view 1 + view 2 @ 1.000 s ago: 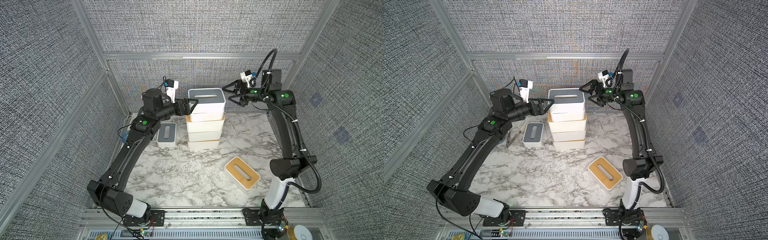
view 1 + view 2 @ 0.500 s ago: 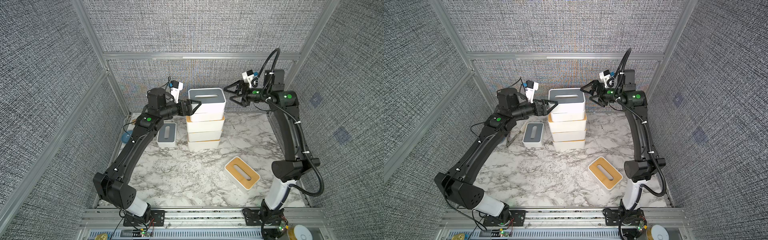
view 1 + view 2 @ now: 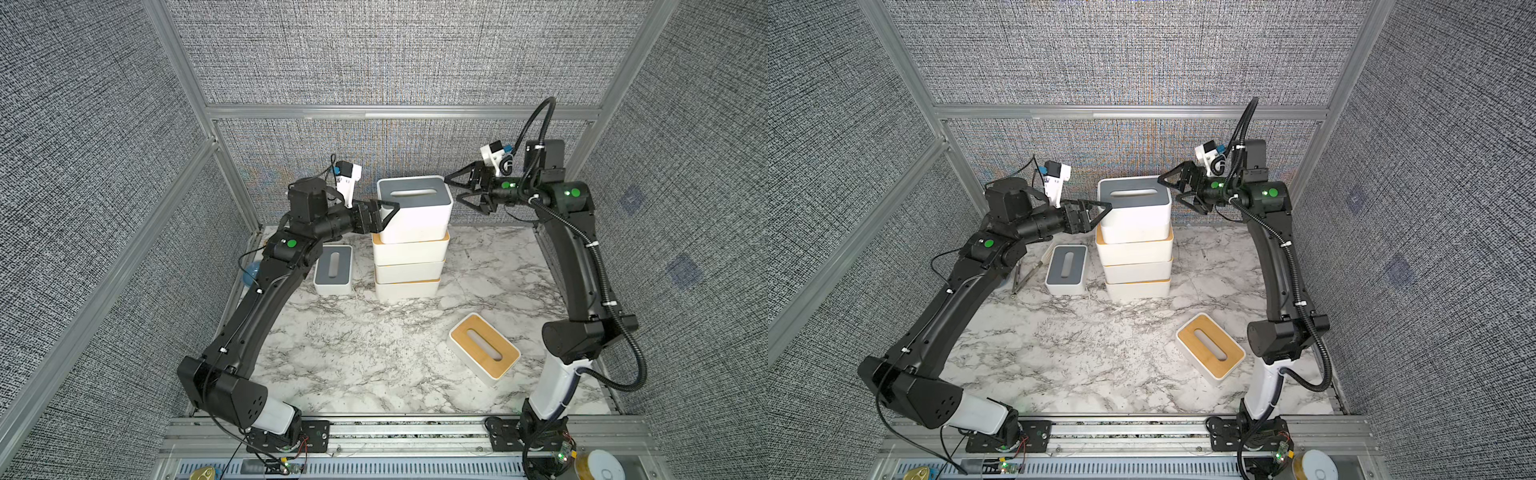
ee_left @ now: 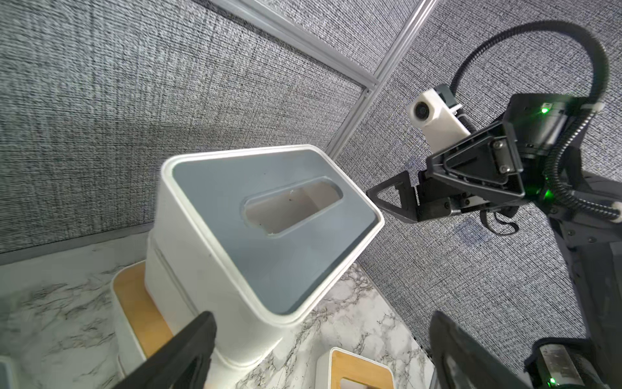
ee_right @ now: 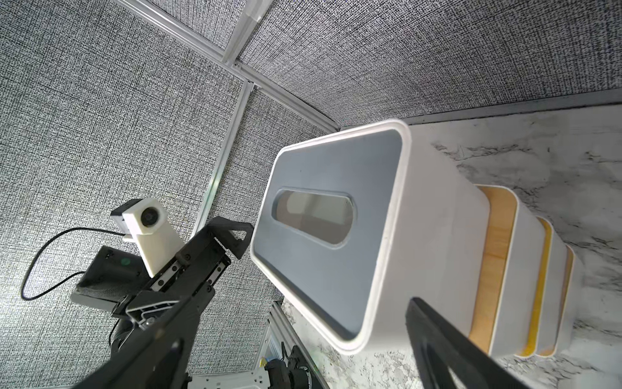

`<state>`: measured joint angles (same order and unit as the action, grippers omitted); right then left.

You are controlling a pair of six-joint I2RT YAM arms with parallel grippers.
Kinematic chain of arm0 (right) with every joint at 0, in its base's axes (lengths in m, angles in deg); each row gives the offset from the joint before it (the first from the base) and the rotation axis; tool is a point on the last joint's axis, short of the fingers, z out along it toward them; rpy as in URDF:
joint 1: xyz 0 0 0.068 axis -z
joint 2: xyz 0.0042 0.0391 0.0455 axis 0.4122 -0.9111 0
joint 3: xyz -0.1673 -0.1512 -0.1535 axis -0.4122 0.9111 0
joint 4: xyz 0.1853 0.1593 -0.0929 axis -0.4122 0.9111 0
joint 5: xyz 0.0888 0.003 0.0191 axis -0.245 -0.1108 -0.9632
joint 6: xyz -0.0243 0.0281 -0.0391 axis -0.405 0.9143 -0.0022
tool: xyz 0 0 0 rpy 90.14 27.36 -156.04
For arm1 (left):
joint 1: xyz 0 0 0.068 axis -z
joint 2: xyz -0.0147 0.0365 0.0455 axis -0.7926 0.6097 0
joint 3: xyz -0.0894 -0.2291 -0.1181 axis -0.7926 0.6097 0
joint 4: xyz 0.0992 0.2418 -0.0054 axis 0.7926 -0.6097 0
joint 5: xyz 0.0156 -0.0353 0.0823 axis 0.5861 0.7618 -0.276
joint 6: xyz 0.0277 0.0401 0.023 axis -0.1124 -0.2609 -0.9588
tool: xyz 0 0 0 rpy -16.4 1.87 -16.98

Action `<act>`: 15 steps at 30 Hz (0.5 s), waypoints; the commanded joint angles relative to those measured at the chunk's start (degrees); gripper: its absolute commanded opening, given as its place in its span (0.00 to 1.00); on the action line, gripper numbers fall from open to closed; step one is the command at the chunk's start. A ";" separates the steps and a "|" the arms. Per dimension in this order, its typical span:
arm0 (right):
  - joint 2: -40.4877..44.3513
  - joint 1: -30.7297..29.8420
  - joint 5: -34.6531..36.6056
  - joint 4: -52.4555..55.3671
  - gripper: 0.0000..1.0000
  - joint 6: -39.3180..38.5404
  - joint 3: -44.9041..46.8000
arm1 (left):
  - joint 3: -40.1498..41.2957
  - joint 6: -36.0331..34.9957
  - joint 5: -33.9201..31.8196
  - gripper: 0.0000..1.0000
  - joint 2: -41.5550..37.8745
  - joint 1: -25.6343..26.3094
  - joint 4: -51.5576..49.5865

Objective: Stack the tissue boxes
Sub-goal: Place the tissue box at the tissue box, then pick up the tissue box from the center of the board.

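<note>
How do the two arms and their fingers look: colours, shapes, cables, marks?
The left arm and right arm are black, each with a white segment near the base and green lights. The left gripper and right gripper have black triangular-frame fingers and a white camera block each. A ribbed black hose runs along the right arm; thin black wires along the left arm.

Grey woven walls [image 3: 374,50], marble tabletop [image 3: 353,353], aluminium frame [image 3: 374,112]

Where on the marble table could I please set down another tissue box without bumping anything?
The widest bare patch is front centre of the marble table, bordered by the stack of tissue boxes, the bamboo-lidded box and the left arm. A smaller one lies between stack and right arm. Back left is crowded: the grey-lidded box sits close beside the stack.
</note>
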<state>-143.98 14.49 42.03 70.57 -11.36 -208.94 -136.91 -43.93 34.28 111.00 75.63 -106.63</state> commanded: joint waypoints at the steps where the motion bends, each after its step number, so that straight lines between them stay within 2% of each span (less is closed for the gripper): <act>1: 1.17 0.17 2.32 1.12 0.99 -1.87 -0.40 | 0.46 -3.63 -6.96 0.99 -2.46 -0.45 -4.56; 6: 6.01 0.88 9.24 5.61 0.99 -6.18 2.73 | 12.85 -3.45 -15.57 1.00 -10.41 -5.02 -9.05; 10: 13.64 1.00 15.46 4.85 0.99 -8.25 11.95 | 23.01 -1.74 -15.54 1.00 -14.18 -11.58 -10.01; 13: 19.64 1.10 20.93 4.18 0.99 -8.93 19.42 | 28.12 -1.94 -15.45 1.00 -13.05 -14.91 -8.31; 15: 25.37 1.22 24.79 0.04 0.99 -8.58 28.22 | 29.32 -3.10 -16.12 0.99 -8.99 -15.89 -7.83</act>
<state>-123.33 15.65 59.01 73.65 -18.82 -187.13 -108.91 -45.76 19.28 99.02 60.75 -115.59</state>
